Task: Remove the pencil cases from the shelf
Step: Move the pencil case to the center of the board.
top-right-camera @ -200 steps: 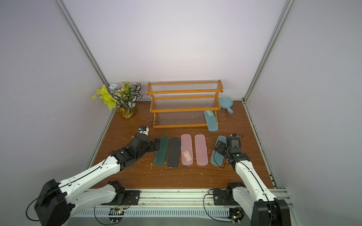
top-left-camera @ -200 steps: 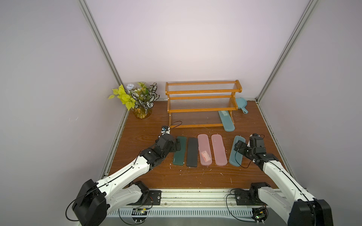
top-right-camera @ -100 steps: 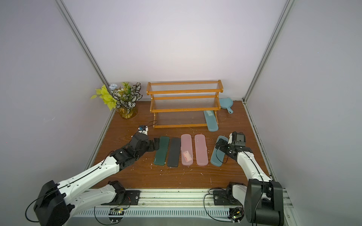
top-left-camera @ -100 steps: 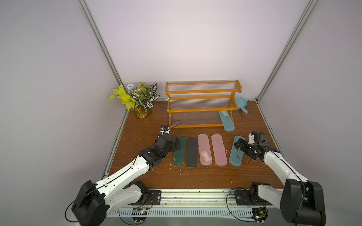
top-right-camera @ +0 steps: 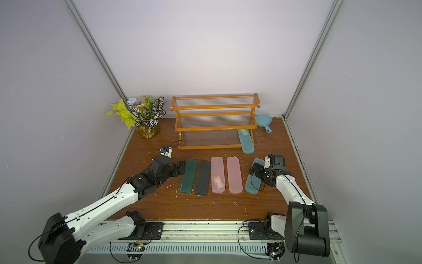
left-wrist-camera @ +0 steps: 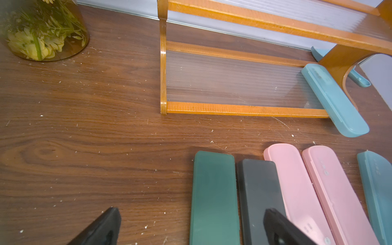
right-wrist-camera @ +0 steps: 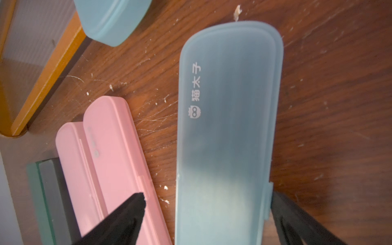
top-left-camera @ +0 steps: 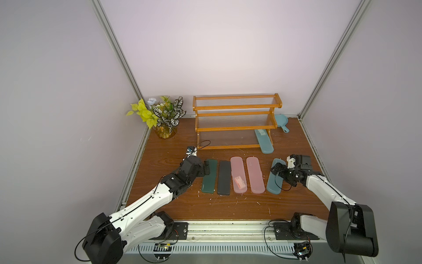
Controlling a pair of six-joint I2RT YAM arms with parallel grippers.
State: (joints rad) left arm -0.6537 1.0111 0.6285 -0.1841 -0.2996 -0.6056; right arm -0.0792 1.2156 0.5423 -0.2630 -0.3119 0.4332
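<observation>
While both arms reach in from 6 o'clock, five of the six cases lie flat on the bench (top-left-camera: 164,160), in a row across its middle, long axes running 12 to 6. From 9 toward 3:
- dark green case (top-left-camera: 209,177)
- black case (top-left-camera: 223,177)
- pink case (top-left-camera: 238,174), with a paper slip showing near its 6 o'clock end
- second pink case (top-left-camera: 255,174)
- after a gap, teal case (top-left-camera: 274,185), tilted toward 1 o'clock

Sixth one, second teal case (top-left-camera: 264,141), sits on the lowest tier of the shelf (top-left-camera: 236,124) at its 3 o'clock end. Its near end overhangs the front rail. Shelf stands at 12 o'clock, by the back wall.

Left fingers (top-left-camera: 207,168): spread wide, holding nothing, raised well above the bench at the 9 o'clock edge of the dark green case's far end. Wrist view puts that case between them.

Right fingers (top-left-camera: 277,169): spread wide, straddling the teal case. In the wrist view one sits over the second pink case and the other just beside the teal case's clasp. Contact cannot be told.

Potted plant (top-left-camera: 165,116) at 10 o'clock. Small teal pan (top-left-camera: 281,120) at 1 o'clock, behind the shelf end.
</observation>
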